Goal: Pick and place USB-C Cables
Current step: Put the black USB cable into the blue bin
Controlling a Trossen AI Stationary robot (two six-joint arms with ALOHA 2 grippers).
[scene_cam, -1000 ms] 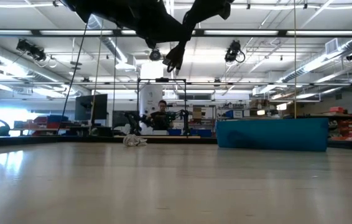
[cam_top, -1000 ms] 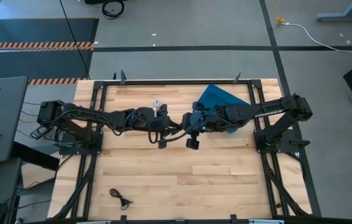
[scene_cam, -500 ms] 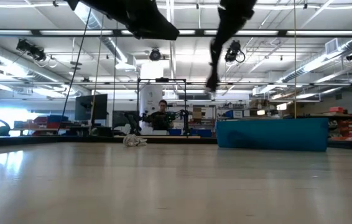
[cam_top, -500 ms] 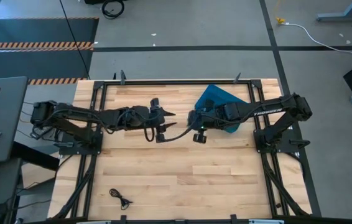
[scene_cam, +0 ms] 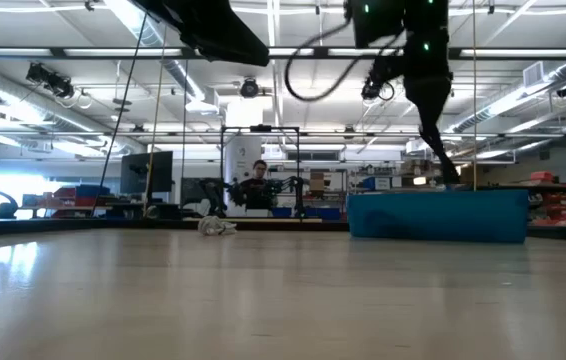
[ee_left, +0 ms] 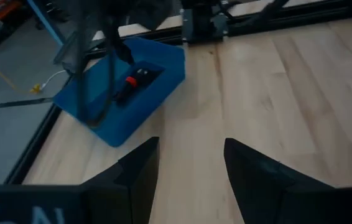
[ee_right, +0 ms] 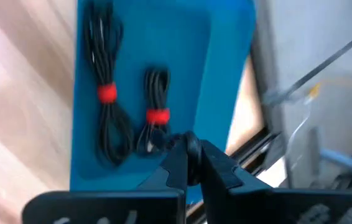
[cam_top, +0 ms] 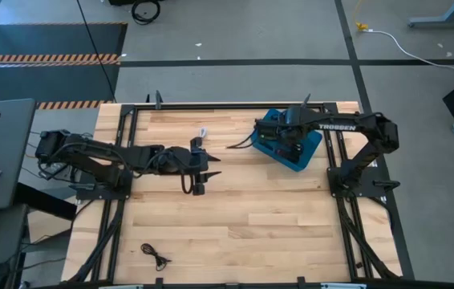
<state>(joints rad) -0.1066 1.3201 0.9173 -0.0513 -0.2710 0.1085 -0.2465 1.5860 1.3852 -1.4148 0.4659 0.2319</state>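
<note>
The blue bin [cam_top: 310,151] stands at the table's far right. It holds two black cables with red ties [ee_right: 104,93] [ee_right: 156,115], which also show in the left wrist view [ee_left: 132,81]. My right gripper [ee_right: 190,152] hangs over the bin [scene_cam: 438,215], fingers pointing down, shut on a small black cable bundle. My left gripper [cam_top: 209,162] is open and empty above the table's middle [ee_left: 191,155]. A white cable [cam_top: 203,132] lies on the table just beyond it. Another black cable [cam_top: 156,257] lies at the near left. My right gripper pinches a black cable between its two fingertips; only a small dark loop [ee_right: 191,142] shows above them. The fingers come from above, pointing down into the bin. The cable is clear of the bin's floor; which part of it is held is hidden by the fingers.
The white cable also shows in the low view [scene_cam: 218,227], left of the bin. Black frame rails [cam_top: 227,105] run along the table's far edge and both sides. A loop of arm wiring [scene_cam: 308,85] hangs beside the right arm. Bare wood lies between the arms and the near edge.
My right gripper has gone from the table's middle, next to the left gripper, toward the far right, and has come down over the blue bin. My left arm has drawn back a little toward the table's left.
</note>
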